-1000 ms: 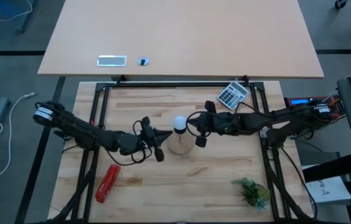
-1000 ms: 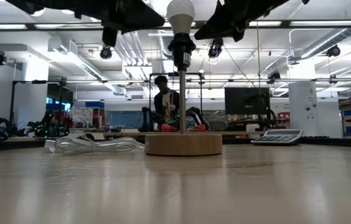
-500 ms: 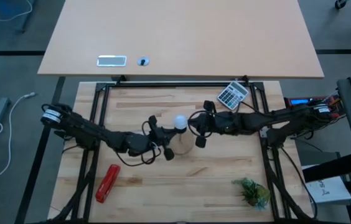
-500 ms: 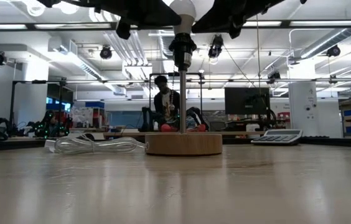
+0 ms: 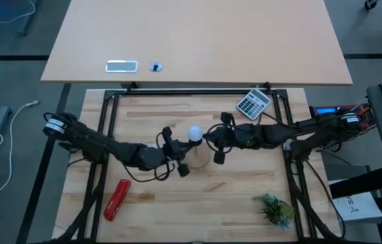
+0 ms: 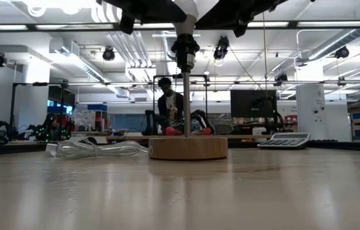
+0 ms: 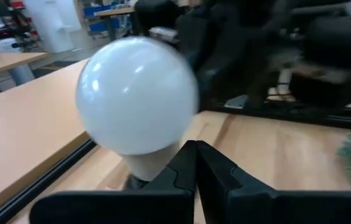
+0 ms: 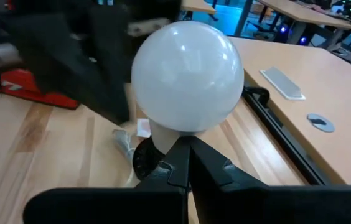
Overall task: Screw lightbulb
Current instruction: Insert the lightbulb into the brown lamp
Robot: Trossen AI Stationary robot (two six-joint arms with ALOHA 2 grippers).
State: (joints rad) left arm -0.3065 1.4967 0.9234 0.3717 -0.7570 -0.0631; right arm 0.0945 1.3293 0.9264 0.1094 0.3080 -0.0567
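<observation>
Lightbulb (image 5: 195,133) sits atop the socket of the wooden disc (image 5: 196,158), mid-table (image 5: 245,196). Left gripper (image 5: 177,153) and right gripper (image 5: 213,144) flank the bulb. Calculator (image 5: 254,103) near back right edge; plant (image 5: 275,209) front right; red tool (image 5: 116,198) front left.

High cam hung over the worktop (image 5: 245,190), looking straight down, far enough to take in both arms. Low cam sat at worktop (image 6: 180,191) height, facing level across it into the room, where a person (image 6: 169,105) stood behind. Each wrist cam looked forward past its own closed claw, very near the lightbulb (image 7: 137,96), from opposite sides; the right one had the bulb (image 8: 187,78) filling its middle. All four views shared the lightbulb (image 5: 195,133) on its stand at worktop centre.
</observation>
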